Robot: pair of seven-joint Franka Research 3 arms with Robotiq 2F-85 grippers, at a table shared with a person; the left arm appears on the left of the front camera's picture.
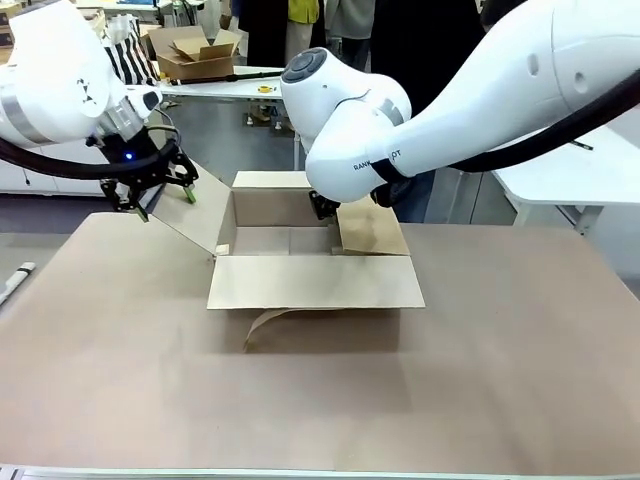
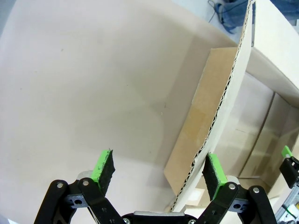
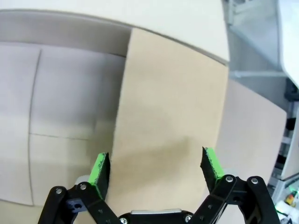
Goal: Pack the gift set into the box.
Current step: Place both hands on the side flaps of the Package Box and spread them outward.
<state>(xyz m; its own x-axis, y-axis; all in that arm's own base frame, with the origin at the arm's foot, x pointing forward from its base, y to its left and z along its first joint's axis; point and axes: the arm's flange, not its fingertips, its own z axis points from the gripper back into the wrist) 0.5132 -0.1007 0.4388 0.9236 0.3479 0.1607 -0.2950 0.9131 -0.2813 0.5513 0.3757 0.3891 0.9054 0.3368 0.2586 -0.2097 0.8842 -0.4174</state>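
Table (image 1: 520,380) bears box (image 1: 280,208); left claw (image 2: 159,163) spread at left flap (image 1: 195,215), right claw (image 3: 155,162) spread over right flap (image 3: 168,102).

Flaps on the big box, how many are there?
4: near flap lying flat, far flap at the back, left flap tilted by the left pincer, right flap by the right pincer.

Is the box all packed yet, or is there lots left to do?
Not yet. Done: the box stands open, its floor bare. In hand: the left gripper and right gripper, both open, sit at the left flap and right flap. Left: putting the gift set in and closing up.
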